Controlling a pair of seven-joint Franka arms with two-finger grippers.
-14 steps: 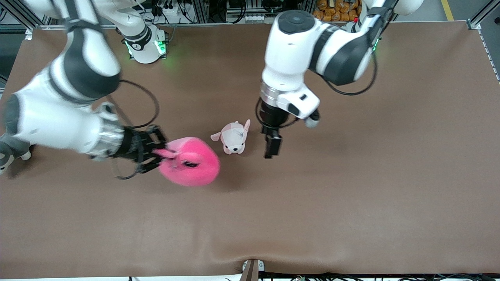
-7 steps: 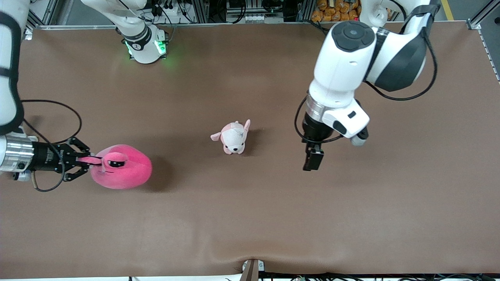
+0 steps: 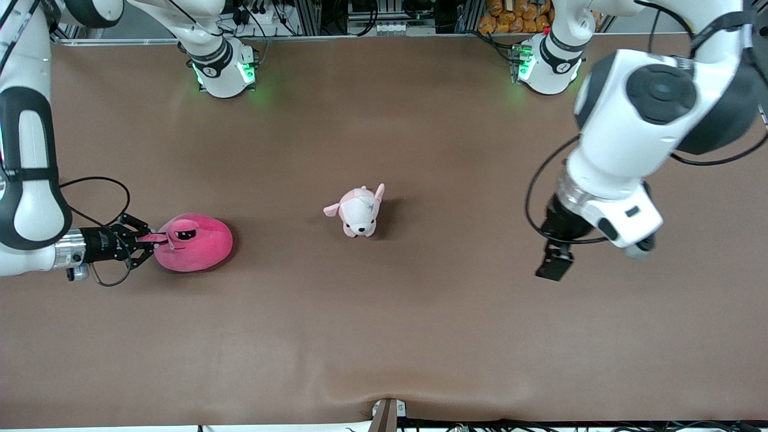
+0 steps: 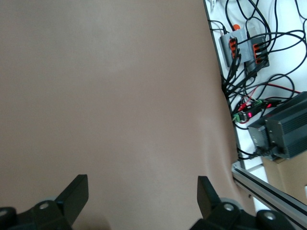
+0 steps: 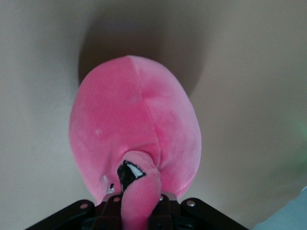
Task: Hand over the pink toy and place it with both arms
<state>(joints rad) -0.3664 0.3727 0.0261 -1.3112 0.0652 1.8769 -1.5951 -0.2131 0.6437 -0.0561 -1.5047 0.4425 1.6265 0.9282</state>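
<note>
Both end effectors flank wide bare table (image 3: 420,336).

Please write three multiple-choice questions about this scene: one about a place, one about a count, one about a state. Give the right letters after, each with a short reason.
1. Where is the pink toy?
A. on the table toward the right arm's end
B. in the middle of the table
C. toward the left arm's end

2. How many plush toys are on the table?
A. one
B. two
C. four

3. What is the state of the left gripper?
A. open, holding nothing
B. shut on the puppy plush
C. shut on the pink toy

Key: 1 A, it lies at the right gripper, which pinches its snout. 2 B, only the pink toy and the puppy plush show. 3 A, the left wrist view shows spread fingers over bare table.
</note>
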